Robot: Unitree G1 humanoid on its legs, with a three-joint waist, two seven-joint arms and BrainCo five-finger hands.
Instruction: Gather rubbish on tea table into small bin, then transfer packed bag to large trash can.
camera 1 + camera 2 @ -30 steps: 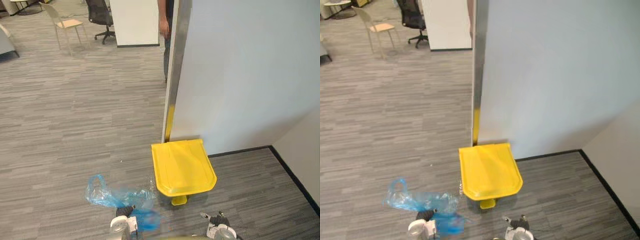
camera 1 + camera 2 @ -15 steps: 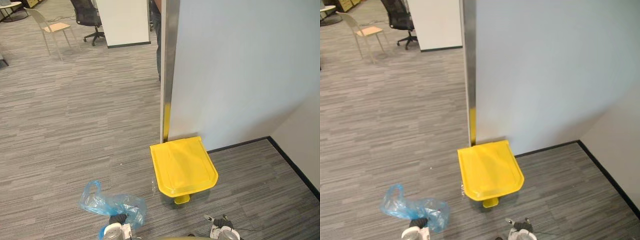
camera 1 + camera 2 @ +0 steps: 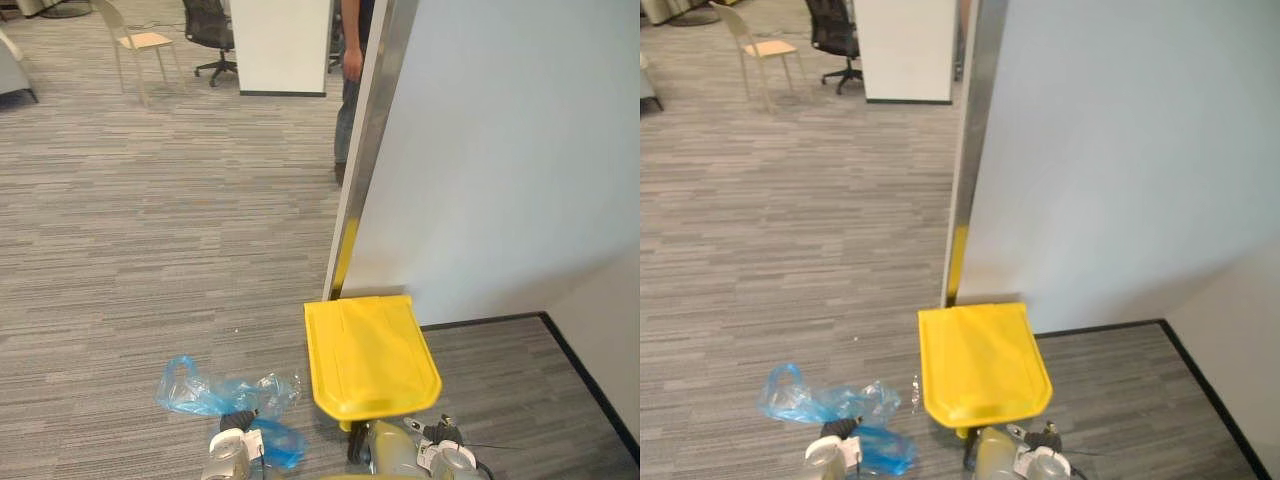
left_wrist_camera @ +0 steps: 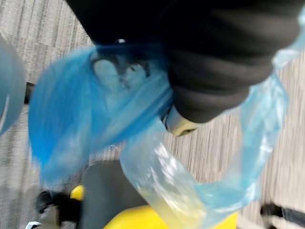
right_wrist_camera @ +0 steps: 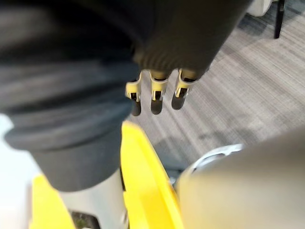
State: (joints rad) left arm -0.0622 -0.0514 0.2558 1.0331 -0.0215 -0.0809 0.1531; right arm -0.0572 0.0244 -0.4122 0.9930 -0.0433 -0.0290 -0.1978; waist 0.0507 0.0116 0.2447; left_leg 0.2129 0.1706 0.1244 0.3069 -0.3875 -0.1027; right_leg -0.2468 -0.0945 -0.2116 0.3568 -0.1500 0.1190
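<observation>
A large trash can with a shut yellow lid (image 3: 370, 355) stands on the floor against a white partition. A crumpled blue plastic bag (image 3: 220, 393) hangs to its left, above the carpet. My left hand (image 3: 238, 424) holds it from below the picture's edge. In the left wrist view the bag (image 4: 95, 109) wraps round the dark cover, with two fingertips showing through it. My right hand (image 5: 153, 98) hangs with straight fingers over the carpet beside the yellow lid (image 5: 147, 181), holding nothing.
The white partition (image 3: 500, 150) with a metal edge post (image 3: 365, 150) rises behind the can. A person (image 3: 350, 90) stands past the post. A wooden chair (image 3: 140, 45), an office chair (image 3: 210, 30) and a white cabinet (image 3: 285, 45) stand far back. Grey carpet spreads to the left.
The whole picture has shifted, so the camera moved. The bag still hangs from my left hand to the left of the can, now a little more spread out.
</observation>
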